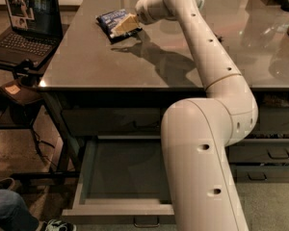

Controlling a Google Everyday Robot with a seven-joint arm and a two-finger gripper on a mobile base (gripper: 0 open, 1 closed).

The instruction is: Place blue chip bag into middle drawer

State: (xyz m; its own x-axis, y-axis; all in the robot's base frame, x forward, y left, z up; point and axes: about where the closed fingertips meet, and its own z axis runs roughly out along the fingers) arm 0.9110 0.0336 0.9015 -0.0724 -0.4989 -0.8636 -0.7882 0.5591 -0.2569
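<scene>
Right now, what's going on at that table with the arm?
The robot's one arm is stretched out across the grey table, and its gripper is open above the blue chip bag, which lies on the tabletop towards the far left. The bag does not look lifted. Below the table's front edge the middle drawer is pulled open, and the bag is not in it yet. An open laptop sits on a stand off the table's left side.
</scene>
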